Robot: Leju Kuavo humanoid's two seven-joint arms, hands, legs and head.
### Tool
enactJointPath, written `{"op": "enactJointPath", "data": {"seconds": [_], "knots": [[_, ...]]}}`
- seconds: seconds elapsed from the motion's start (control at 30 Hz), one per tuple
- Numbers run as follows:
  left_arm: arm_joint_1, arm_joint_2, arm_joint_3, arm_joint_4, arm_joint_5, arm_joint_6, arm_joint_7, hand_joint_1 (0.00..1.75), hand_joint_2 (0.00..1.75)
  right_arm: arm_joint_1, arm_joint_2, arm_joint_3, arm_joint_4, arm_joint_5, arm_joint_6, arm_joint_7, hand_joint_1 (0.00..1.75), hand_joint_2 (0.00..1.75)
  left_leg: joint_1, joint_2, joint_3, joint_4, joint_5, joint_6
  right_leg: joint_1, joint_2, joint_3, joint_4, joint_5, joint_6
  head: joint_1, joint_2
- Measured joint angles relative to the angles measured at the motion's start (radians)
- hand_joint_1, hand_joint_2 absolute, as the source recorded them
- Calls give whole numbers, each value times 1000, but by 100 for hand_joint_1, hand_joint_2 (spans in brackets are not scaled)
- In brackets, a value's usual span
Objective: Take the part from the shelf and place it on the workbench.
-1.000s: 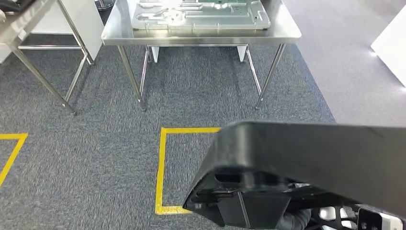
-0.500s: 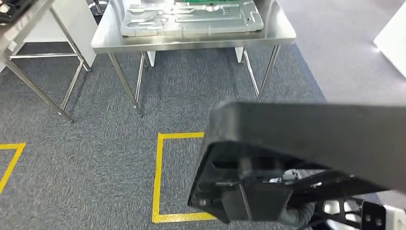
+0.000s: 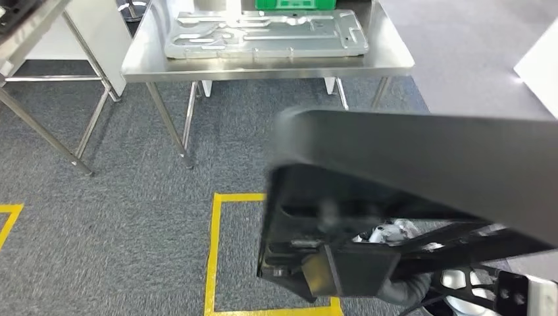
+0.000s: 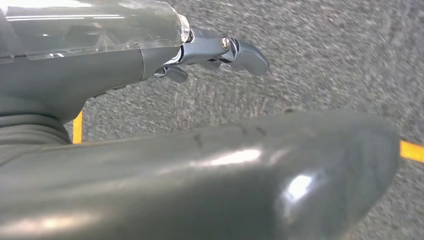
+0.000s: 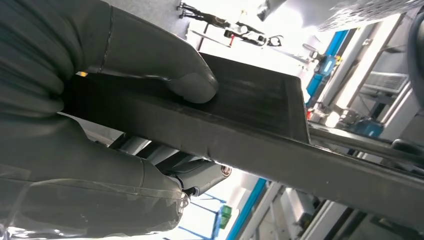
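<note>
Second table [image 3: 39, 26]: steel legs and a corner at far left of head view, standing beside the workbench on the carpet.
Floor tape [image 3: 212, 257]: yellow square outline on grey carpet, just in front of the workbench legs; the part hides its right side. Another yellow corner sits at the left edge.
Workbench [image 3: 388, 59]: stainless steel table at top centre of head view, ahead of the robot, well apart from the part.
Metal plate [image 3: 263, 34]: silver stamped panel lying flat on the workbench top, taking up most of it.
Green crate [image 3: 286, 4]: just behind the metal plate at the top edge, mostly cut off.
Part [image 3: 421, 178]: large black plastic piece, long and flat with a ribbed underside, held up in the air over the carpet, low and right in head view. Not on the workbench. Blurred in that view. In right wrist view it runs as a dark slab with a raised edge [image 5: 240, 130].
Left hand [image 4: 215, 50]: seen in left wrist view over carpet with a yellow tape stripe. Dark fingers [image 4: 245, 55] stick out with nothing between them, thick grey thumb in the foreground apart from them. Holding nothing.
Right hand [image 5: 100, 100]: clamped on the part. Grey thumb [image 5: 190, 82] presses on the part's upper face, and the rest of the hand wraps under its edge.
Background, right wrist view: bright room with blue frames and steel racking, too blown out to read.
</note>
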Motion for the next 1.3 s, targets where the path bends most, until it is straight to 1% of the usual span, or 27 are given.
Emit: {"op": "enactJointPath", "data": {"seconds": [0.1, 0.13, 0.17, 0.2, 0.27, 0.3, 0.33, 0.43, 0.47, 0.5, 0.57, 0.6, 0.67, 0.7, 0.73, 0.77, 0.83, 0.9, 0.97, 1.0, 1.07, 1.1, 1.17, 1.2, 1.23, 1.27, 1.3], "knots": [[1, 0, 2, 0, 0, 0, 0, 0, 0, -2, 0, 1, 1, 0, 0, 0, 173, 175, 1, -2, 27, -10, -18, 1, -15, 0, -121, 145, -64, 17, 3, 0], [1, -1, 2, 0, 0, 0, 0, 0, 0, -2, 0, 2, 2, 0, -1, 1, 173, 175, 3, -3, 36, -10, -26, -2, -20, -1, -148, 156, -69, 22, 3, 0], [2, -1, 2, 0, 0, 0, 0, 0, 0, -2, 0, 3, 2, 0, -1, 2, 173, 175, 5, -4, 49, -9, -36, -5, -25, -2, -160, 139, -54, 26, 3, 0], [2, -2, 2, 0, 0, 0, 0, 0, 0, -2, 0, 3, 3, 2, -3, 5, 173, 175, 7, -5, 63, -9, -47, -10, -28, -3, -155, 90, -14, 30, 3, 0], [2, -2, 3, 0, -1, 0, 0, 0, 0, -2, 1, 4, 4, 10, -9, 10, 173, 175, 11, -7, 86, -9, -69, -22, -33, -7, -126, -36, 95, 34, 4, 0], [2, -1, 4, 0, -1, 0, 0, 0, 0, -1, 1, 4, 4, 15, -13, 12, 173, 175, 12, -7, 93, -9, -77, -26, -34, -8, -117, -78, 133, 35, 5, 0], [1, -1, 4, 0, -1, 0, -1, 0, 0, -1, 1, 5, 5, 19, -15, 12, 173, 175, 12, -7, 95, -8, -81, -29, -34, -9, -114, -99, 153, 35, 6, 0], [0, -1, 5, 0, -2, 0, -1, 0, 0, -1, 1, 5, 6, 27, -18, 12, 173, 175, 12, -10, 98, -7, -84, -32, -31, -7, -116, -100, 142, 32, 6, 0], [-1, -1, 6, 0, -3, -1, -1, 0, 0, 0, 3, 6, 6, 40, -24, 14, 173, 175, 12, -12, 100, -8, -86, -38, -28, -6, -117, -100, 138, 25, 5, 0], [-2, -1, 8, 0, -7, -4, -2, 0, 0, 1, 7, 8, 3, 63, -36, 20, 173, 175, 13, -12, 99, 2, -87, -45, -25, -7, -110, -104, 130, 12, 4, 0], [-4, -1, 10, 0, -15, -10, -2, 0, 0, 3, 20, 14, -6, 110, -62, 37, 173, 175, 16, -9, 66, 74, -95, -59, -21, -13, -89, -111, 118, -17, 1, 0], [-5, -1, 11, 0, -18, -13, -2, 0, 0, 3, 29, 18, -12, 124, -72, 47, 173, 175, 17, -7, 28, 139, -110, -62, -19, -17, -75, -115, 109, -27, -1, 0], [-3, 0, 12, 0, -22, -14, -3, 0, 0, 4, 43, 23, -18, 128, -79, 58, 173, 175, 15, -7, -58, 260, -161, -63, -13, -18, -59, -116, 93, -36, -3, 0], [-2, 0, 13, 0, -24, -14, -3, 0, 0, 5, 48, 25, -19, 129, -80, 62, 173, 175, 13, -7, -88, 288, -176, -61, -10, -18, -49, -116, 85, -39, -3, 0], [0, 0, 14, 0, -25, -15, -2, 0, 0, 5, 52, 26, -21, 132, -81, 64, 173, 175, 12, -7, -103, 283, -168, -58, -6, -17, -38, -116, 77, -40, -2, 0], [1, 0, 16, 0, -26, -16, -2, 0, 0, 6, 56, 27, -23, 136, -82, 66, 173, 175, 9, -7, -101, 246, -137, -51, -2, -17, -25, -116, 68, -42, -2, 0], [1, 1, 19, 0, -28, -17, -2, 0, 0, 6, 64, 30, -28, 142, -83, 67, 173, 175, -1, -4, -71, 121, -41, -31, 4, -17, 1, -116, 51, -41, -1, 0], [1, 4, 20, 0, -29, -17, -2, 0, 0, 7, 70, 33, -33, 145, -84, 66, 173, 175, -12, -2, -49, 44, -8, -16, 5, -16, 15, -119, 37, -34, 0, 0], [2, 6, 21, 0, -30, -18, -2, 0, 0, 9, 74, 36, -35, 146, -85, 66, 173, 175, -16, -5, -40, 25, -13, -6, 4, -15, 19, -110, 38, -21, 0, 0], [3, 6, 21, 0, -30, -18, -2, 0, 0, 11, 75, 36, -37, 147, -85, 66, 173, 175, -14, -6, -28, 15, -3, -1, 3, -15, 22, -101, 37, -15, 0, 0], [1, 7, 22, 0, -29, -18, -3, 0, 0, 13, 76, 38, -43, 149, -85, 63, 173, 175, -8, -7, -2, -1, 3, 6, 1, -12, 12, -58, 16, -5, 3, 0], [-1, 6, 22, 0, -29, -19, -3, 0, 0, 14, 76, 38, -44, 151, -84, 59, 173, 175, -7, -8, 8, -5, 2, 7, -2, -9, -11, -16, -10, 0, 5, 0], [-2, 6, 24, 0, -27, -20, -4, 0, 0, 21, 76, 39, -46, 156, -81, 49, 173, 175, -6, -9, 15, -6, -6, 9, -10, -7, -86, 96, -62, 10, 8, 0], [0, 5, 26, 0, -26, -21, -4, 0, 0, 26, 76, 40, -46, 158, -79, 43, 173, 175, -5, -10, 19, -6, -11, 8, -15, -7, -120, 136, -70, 14, 9, 0], [1, 4, 27, 0, -26, -21, -5, 0, 0, 31, 76, 41, -46, 160, -76, 38, 173, 175, -4, -11, 25, -6, -18, 5, -20, -7, -140, 144, -57, 19, 9, 0], [3, 3, 27, 0, -25, -22, -5, 0, 0, 34, 76, 41, -46, 162, -74, 34, 173, 175, -3, -12, 35, -5, -25, 1, -24, -7, -141, 116, -21, 23, 9, 0], [3, 1, 28, 0, -25, -22, -6, 0, 0, 37, 75, 42, -46, 164, -73, 31, 173, 175, -1, -13, 46, -5, -34, -4, -27, -7, -125, 56, 30, 26, 9, 0]]}}
